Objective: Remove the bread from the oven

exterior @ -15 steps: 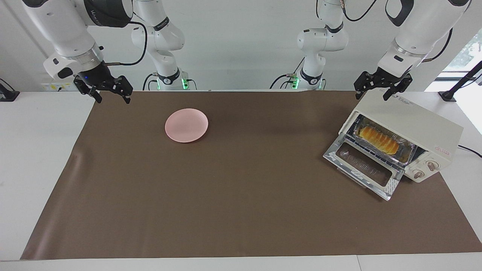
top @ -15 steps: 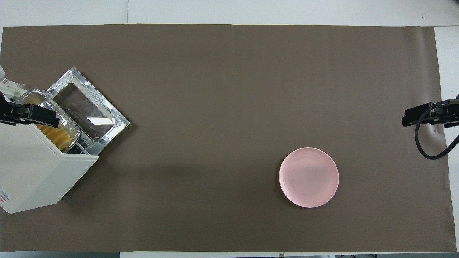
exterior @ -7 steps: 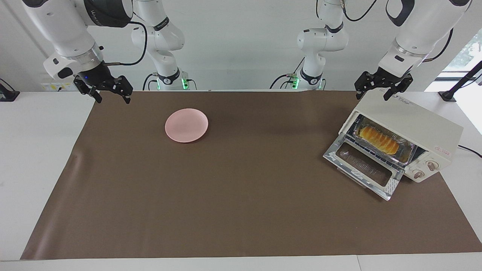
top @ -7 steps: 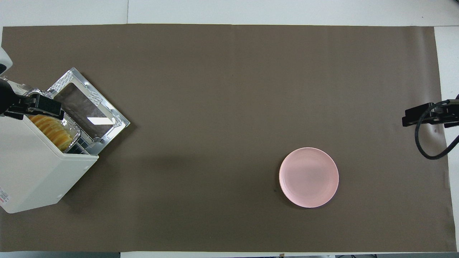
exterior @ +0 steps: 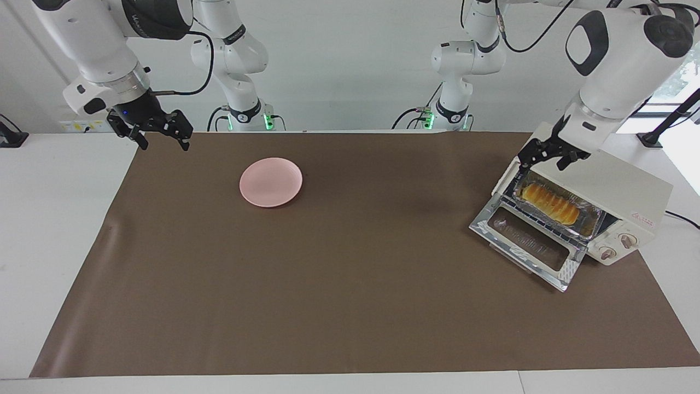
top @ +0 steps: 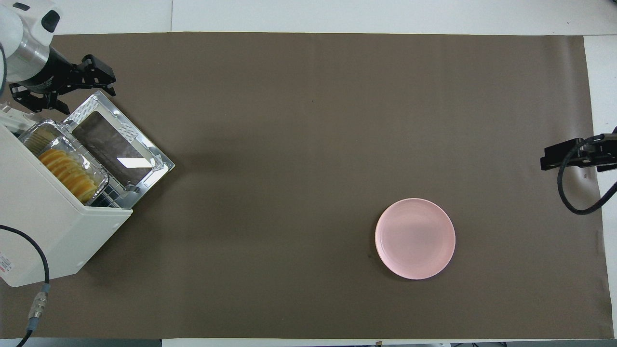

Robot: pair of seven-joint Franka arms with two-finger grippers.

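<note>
The cream-white oven stands at the left arm's end of the table, also in the overhead view. Its glass door lies folded down. The golden ridged bread lies in a silver foil tray on the rack in the oven's mouth. My left gripper is open and empty, in the air over the oven's top front edge and the door's corner, apart from the bread. My right gripper waits open over the brown cloth's edge at the right arm's end.
A round pink plate lies on the brown cloth toward the right arm's end. The oven's two knobs face away from the robots. A black cable hangs beside the oven.
My left gripper has moved from over the oven's top, forward and down, to in front of its top edge above the open door. The right arm has not moved.
</note>
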